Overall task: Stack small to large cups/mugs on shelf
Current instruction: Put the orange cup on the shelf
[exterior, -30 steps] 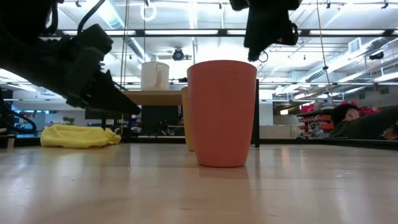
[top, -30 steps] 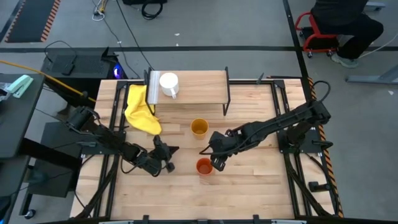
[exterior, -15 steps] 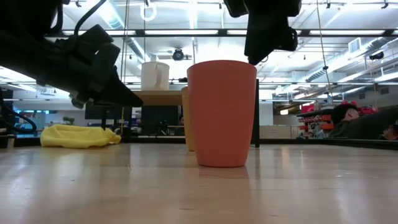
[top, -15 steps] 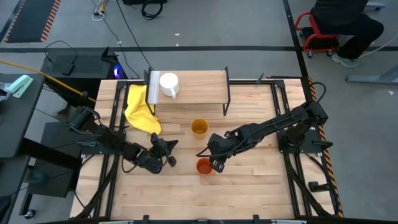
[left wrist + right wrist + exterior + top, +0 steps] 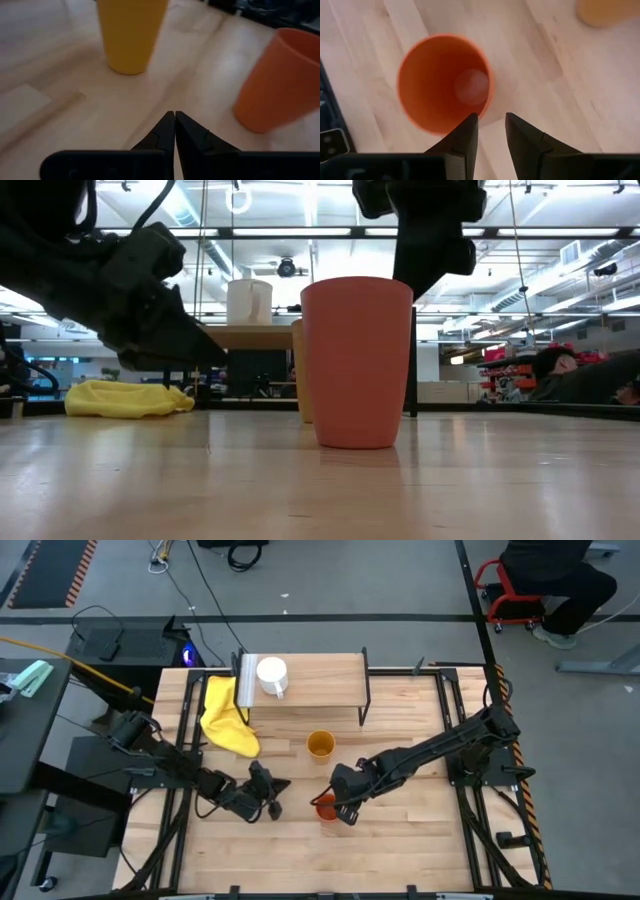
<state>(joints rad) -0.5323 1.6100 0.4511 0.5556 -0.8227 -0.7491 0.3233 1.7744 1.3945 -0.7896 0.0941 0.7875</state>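
The right gripper (image 5: pixel 489 127) has its two fingers slightly parted with nothing between them yet, hanging just over the near wall of the orange-red cup (image 5: pixel 445 82), which stands upright and empty on the tabletop (image 5: pixel 400 840) toward its front edge. From here it looks about to come down on that rim, one finger inside and one outside, and I'd say the thing to get right is keeping the wall centred in that narrow gap before closing, since a finger landing on the rim itself could tip or shove a light cup like this. The yellow-orange cup (image 5: pixel 320 745) stands a little farther back, between the orange-red cup and the shelf (image 5: pixel 330 680), so a straight lift should clear it before any swing toward the rack. The white mug (image 5: pixel 271 674) already sits on the shelf's plank, near its left end, beside the yellow cloth (image 5: pixel 225 720) draped over the table. The left gripper (image 5: pixel 174 127) waits low over the table to the left of the cups, its fingers pressed together and empty.
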